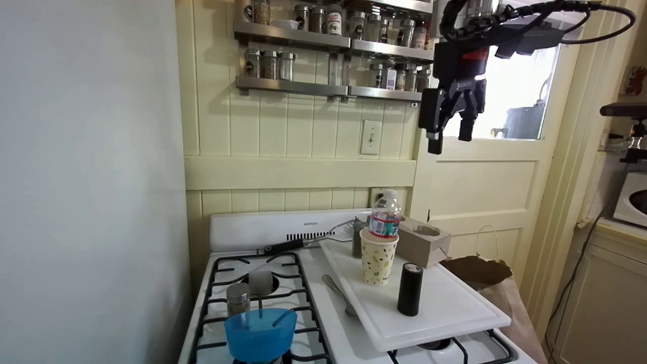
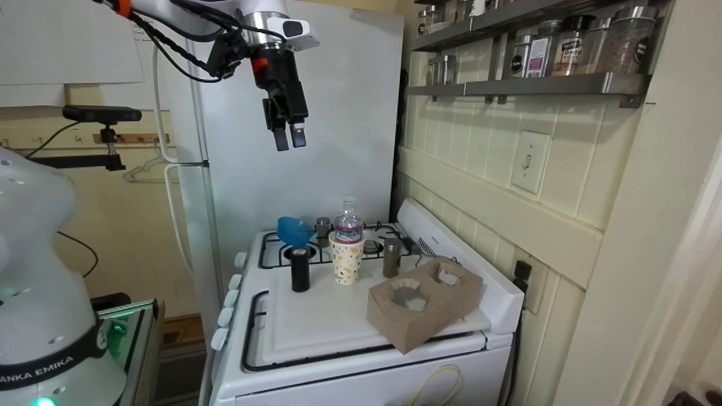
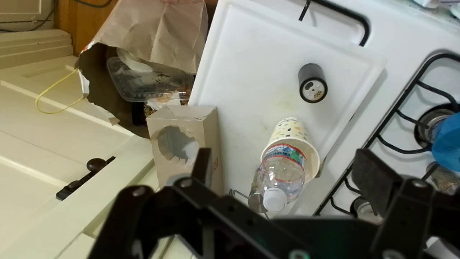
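Hand [image 1: 450,140] hangs well above stove [image 1: 341,328] level, fingers [image 3: 373,176] spread, apart from the things below. Bottle [image 1: 386,217] stands cap up in the cup [image 1: 378,258], its upper part above the rim. Cup upright on the board [image 1: 455,313], which lies on the stove. Black shaker [image 1: 410,289] also upright on the board, near the cup but apart. Carton [image 2: 431,303], two round holes in its top, at the board's edge, near the cup. Spoon [image 1: 336,290] on the stove, just beside the board
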`<state>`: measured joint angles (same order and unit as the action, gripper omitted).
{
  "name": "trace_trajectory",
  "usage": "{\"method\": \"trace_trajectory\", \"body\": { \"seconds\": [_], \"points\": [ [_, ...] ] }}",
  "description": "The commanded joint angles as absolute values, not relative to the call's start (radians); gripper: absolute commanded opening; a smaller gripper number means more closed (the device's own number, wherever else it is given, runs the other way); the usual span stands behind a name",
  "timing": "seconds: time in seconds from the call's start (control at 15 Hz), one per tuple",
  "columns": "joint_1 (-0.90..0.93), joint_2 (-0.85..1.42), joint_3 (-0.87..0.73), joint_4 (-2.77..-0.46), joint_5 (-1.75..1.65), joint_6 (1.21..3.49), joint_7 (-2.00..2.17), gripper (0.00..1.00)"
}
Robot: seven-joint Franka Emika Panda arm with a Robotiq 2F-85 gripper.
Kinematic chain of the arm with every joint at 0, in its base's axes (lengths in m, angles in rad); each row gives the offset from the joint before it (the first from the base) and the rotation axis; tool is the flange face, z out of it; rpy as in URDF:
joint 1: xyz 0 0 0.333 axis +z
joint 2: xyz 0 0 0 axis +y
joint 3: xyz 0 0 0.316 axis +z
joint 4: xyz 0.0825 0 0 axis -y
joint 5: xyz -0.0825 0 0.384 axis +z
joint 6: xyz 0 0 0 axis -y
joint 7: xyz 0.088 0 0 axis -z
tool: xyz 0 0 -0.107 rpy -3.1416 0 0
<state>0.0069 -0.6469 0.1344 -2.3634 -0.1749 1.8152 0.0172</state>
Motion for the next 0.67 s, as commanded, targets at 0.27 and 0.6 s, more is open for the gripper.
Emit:
{"method": "trace_trajectory", "body": {
  "seconds": [0.27, 0.6],
  "points": [
    [0.026, -0.644, 0.12, -2.361, -0.184, 1.812, 0.026, 1.0],
    [0.047, -0.623, 0.116, -2.373, -0.136, 1.821, 0.035, 1.0]
  ]
}}
